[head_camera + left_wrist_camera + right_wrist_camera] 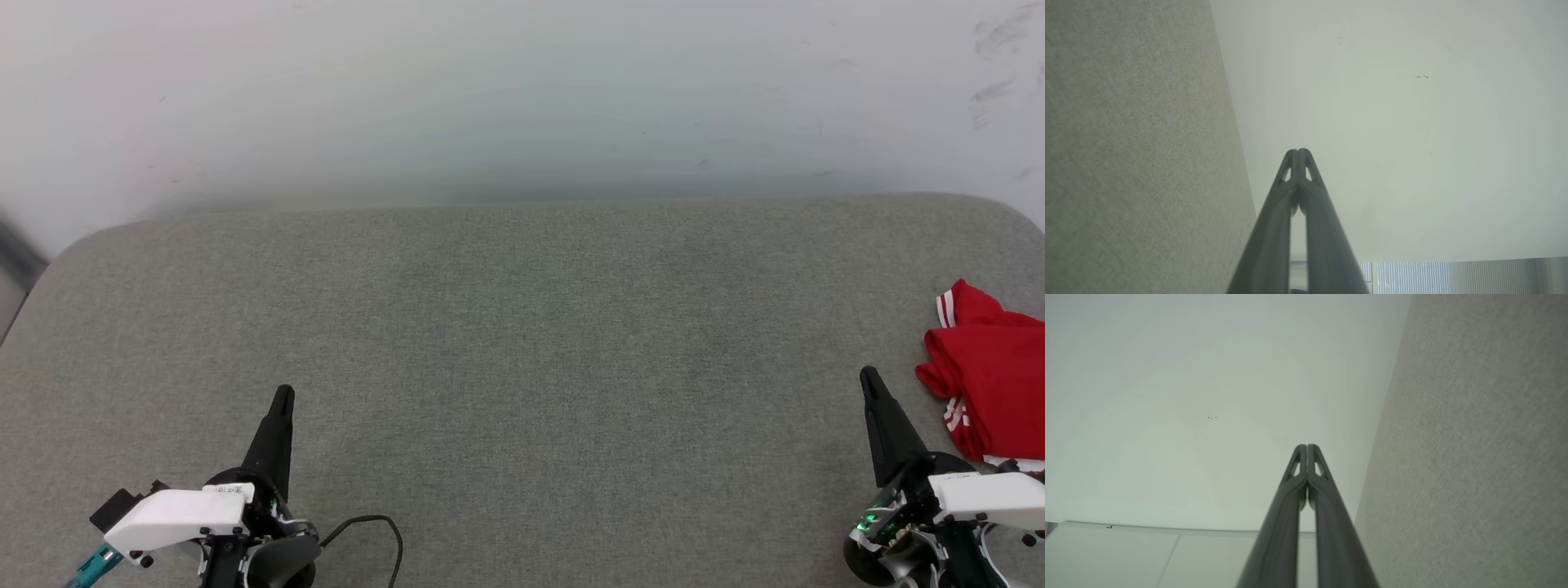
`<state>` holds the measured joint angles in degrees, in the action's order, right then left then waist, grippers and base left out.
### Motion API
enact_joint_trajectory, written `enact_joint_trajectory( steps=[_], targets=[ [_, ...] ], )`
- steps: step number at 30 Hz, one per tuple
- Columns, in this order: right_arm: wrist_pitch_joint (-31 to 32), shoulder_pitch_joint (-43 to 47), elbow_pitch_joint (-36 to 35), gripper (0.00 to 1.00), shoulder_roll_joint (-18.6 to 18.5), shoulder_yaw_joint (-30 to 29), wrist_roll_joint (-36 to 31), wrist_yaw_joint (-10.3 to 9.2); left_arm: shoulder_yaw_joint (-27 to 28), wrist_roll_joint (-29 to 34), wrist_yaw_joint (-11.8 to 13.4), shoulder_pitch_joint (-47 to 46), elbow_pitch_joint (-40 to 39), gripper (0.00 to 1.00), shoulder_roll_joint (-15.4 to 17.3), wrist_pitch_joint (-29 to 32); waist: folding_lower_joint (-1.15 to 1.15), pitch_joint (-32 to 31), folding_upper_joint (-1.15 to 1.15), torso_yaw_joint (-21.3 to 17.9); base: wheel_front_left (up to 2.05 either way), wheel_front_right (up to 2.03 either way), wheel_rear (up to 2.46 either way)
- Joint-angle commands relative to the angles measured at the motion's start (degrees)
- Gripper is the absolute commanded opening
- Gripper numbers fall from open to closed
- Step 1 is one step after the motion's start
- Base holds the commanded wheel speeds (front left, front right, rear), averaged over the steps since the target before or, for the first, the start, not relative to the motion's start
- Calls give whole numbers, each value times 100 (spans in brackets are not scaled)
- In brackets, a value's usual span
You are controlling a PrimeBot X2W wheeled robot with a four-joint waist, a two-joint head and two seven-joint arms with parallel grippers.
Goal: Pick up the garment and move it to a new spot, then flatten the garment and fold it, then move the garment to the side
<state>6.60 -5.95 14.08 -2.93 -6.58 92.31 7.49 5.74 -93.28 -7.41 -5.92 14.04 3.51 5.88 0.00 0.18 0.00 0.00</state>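
Left gripper [282, 398]: jaws closed, the two long dark fingers pressed together to the tip, nothing between them. The left wrist view confirms this [1298, 153]. Right gripper [869, 379]: jaws likewise closed and empty, confirmed in the right wrist view [1306, 448]. Both grippers sit low at the near edge, well apart from each other, fingers pointing toward the pale wall [522, 98]. A thin black cable [384, 527] loops beside the left wrist.

Support: a worktop covered in grey woven fabric, with rounded far corners [522, 327].

Task item: the red sports jersey with red-and-white stripe trim [992, 367] lies bunched on the worktop's right side. It is just beside the right gripper but not touching it, and the picture's edge cuts part of it off. Lettering is not visible, and whether it is folded or merely heaped cannot be told.

Handling assessment: light, limp cloth, probably smooth and a little slippery. It should drape and drag, not lift as one piece. Recommended hold is a pinch on a doubled edge or the striped hem nearest the right gripper, which must first open. A shallow pinch risks taking one layer only, or slipping off.
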Motion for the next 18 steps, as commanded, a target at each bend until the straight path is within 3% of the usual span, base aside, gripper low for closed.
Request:
enact_joint_trajectory(
  steps=[1,18],
  targets=[
    [8,-67,4,0,9,8,19,0,3,31,-28,-55,7,0,-1,12,0,0,0,0,0,0,0],
    [8,-67,4,0,9,9,19,0,26,40,-28,-57,8,0,-15,33,0,0,0,0,0,0,0]
  ],
)
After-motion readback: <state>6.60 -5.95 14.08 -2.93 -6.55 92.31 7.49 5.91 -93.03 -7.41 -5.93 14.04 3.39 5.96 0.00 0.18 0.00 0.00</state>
